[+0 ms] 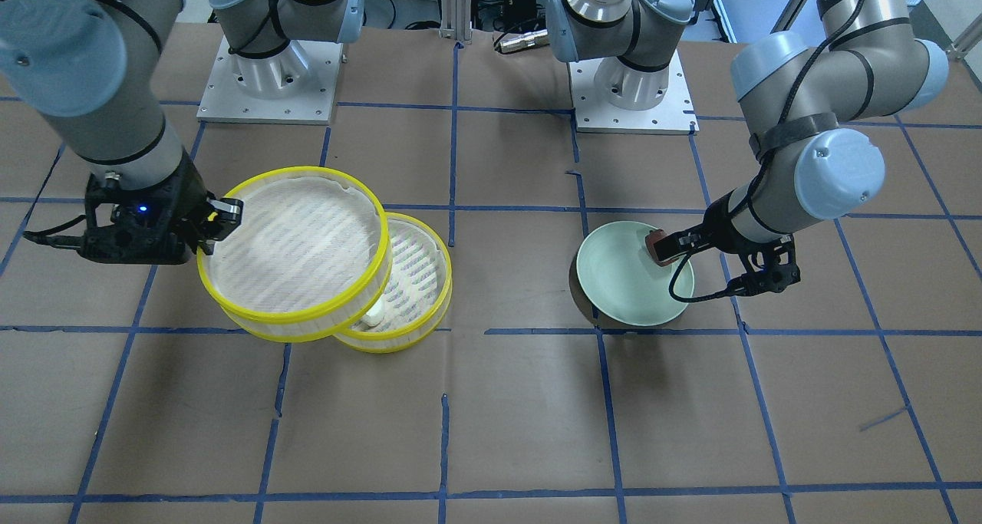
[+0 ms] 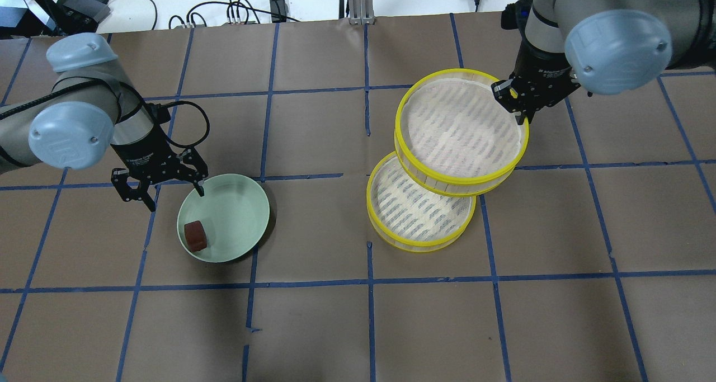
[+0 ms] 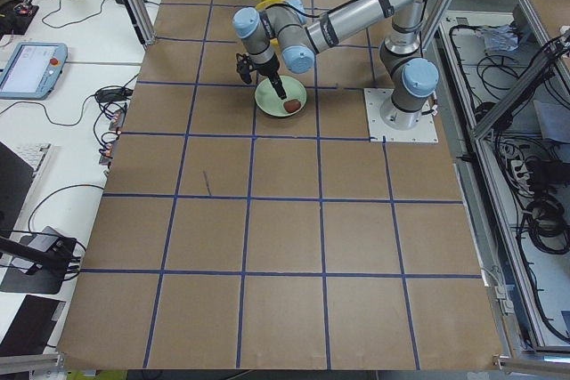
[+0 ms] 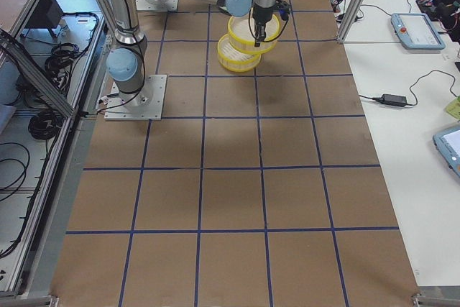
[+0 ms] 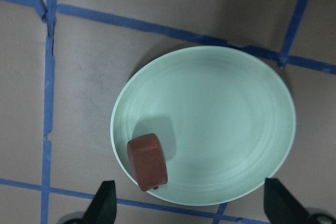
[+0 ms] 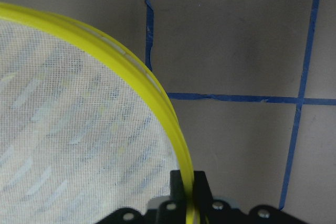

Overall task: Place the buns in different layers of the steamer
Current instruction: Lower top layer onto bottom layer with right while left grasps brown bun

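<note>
The dark reddish-brown bun (image 2: 196,236) lies near the edge of a pale green plate (image 2: 238,203). My left gripper (image 2: 176,199) hovers open above that plate; in the left wrist view its fingers straddle the plate's near edge, with the bun (image 5: 147,161) close to the left one. My right gripper (image 2: 517,99) is shut on the yellow rim of the steamer's upper tier (image 2: 461,130). That tier is lifted, tilted and offset over the lower tier (image 2: 419,208). A white bun (image 1: 374,317) peeks out in the lower tier (image 1: 418,278) beneath the raised one.
Brown paper with a grid of blue tape lines covers the table (image 2: 358,315). The two arm bases (image 1: 265,71) stand at the robot side. Cables and power bricks (image 2: 246,7) lie beyond the far edge.
</note>
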Controlling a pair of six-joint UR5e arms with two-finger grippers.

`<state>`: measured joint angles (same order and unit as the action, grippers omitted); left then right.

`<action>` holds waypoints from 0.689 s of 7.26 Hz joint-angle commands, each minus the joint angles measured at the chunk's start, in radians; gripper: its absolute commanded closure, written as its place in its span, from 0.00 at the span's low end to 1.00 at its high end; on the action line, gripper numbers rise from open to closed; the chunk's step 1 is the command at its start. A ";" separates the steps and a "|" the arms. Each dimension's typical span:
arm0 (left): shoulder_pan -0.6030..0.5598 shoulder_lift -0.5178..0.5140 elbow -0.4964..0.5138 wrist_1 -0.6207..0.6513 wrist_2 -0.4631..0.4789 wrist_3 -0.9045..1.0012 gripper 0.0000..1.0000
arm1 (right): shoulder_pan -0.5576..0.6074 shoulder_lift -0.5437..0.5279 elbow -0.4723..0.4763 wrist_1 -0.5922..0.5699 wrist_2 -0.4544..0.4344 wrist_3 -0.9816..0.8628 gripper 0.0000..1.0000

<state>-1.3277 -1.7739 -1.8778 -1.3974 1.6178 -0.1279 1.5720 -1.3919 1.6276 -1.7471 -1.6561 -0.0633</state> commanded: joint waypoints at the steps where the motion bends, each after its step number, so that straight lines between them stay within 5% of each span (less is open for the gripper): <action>1: 0.002 -0.030 -0.033 0.029 0.010 -0.022 0.04 | 0.075 0.030 0.052 -0.011 0.002 0.042 0.95; 5: 0.002 -0.075 -0.124 0.162 0.005 -0.022 0.04 | 0.111 0.040 0.132 -0.121 -0.020 0.112 0.94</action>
<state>-1.3254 -1.8373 -1.9728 -1.2803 1.6233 -0.1514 1.6801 -1.3565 1.7423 -1.8453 -1.6648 0.0446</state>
